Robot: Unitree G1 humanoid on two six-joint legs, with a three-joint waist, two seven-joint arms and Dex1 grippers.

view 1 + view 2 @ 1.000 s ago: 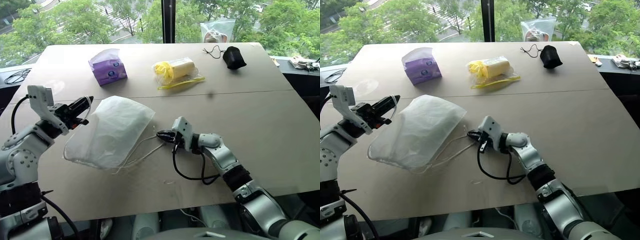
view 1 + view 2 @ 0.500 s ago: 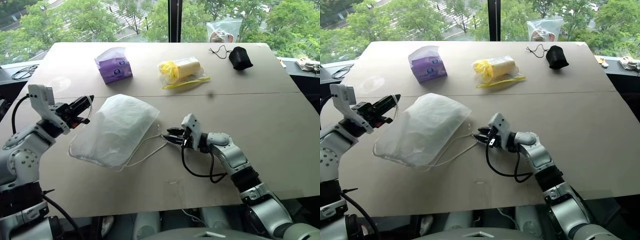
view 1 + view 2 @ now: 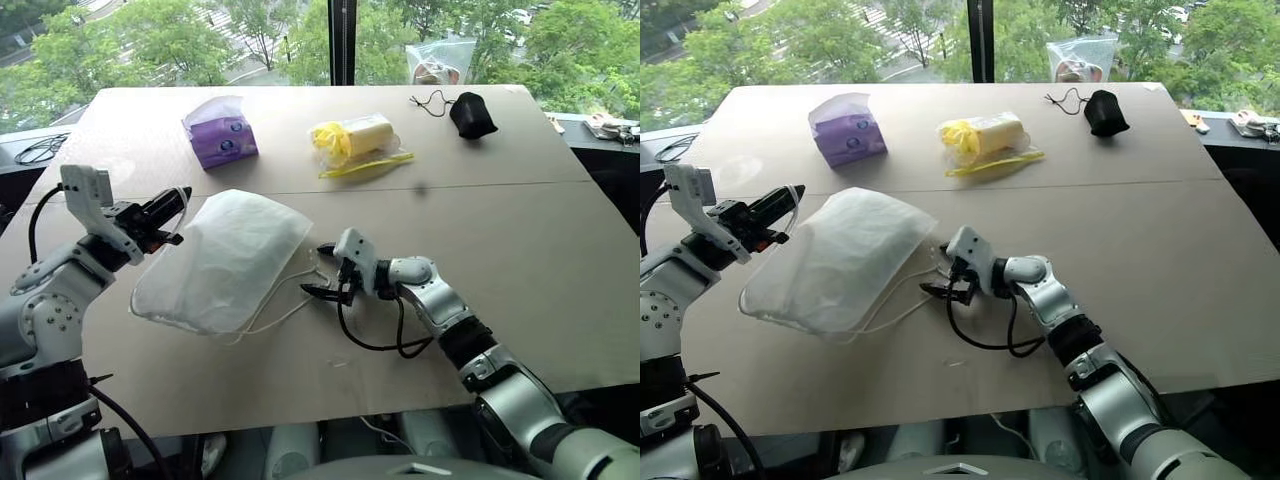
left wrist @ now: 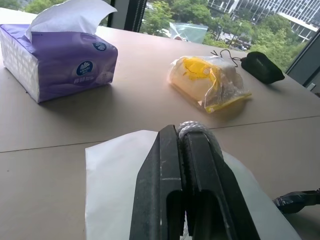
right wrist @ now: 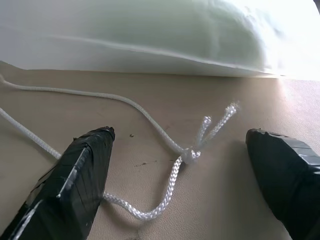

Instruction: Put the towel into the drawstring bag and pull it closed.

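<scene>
No wording is showing clearly enough to read. The purple tissue box (image 4: 59, 60), lying well beyond the left gripper (image 4: 186, 150), is bearing round blue logos with illegible lettering.

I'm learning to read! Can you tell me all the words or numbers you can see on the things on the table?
Purple tissue box: a round blue-and-white logo on its side, and another on the same side; the lettering inside is too small and blurred to read.
Clear plastic bag with yellow contents: no readable text.
Small black pouch: no text visible.
White drawstring bag: plain, no text visible.
So there are no words or numbers I can actually read.
</scene>
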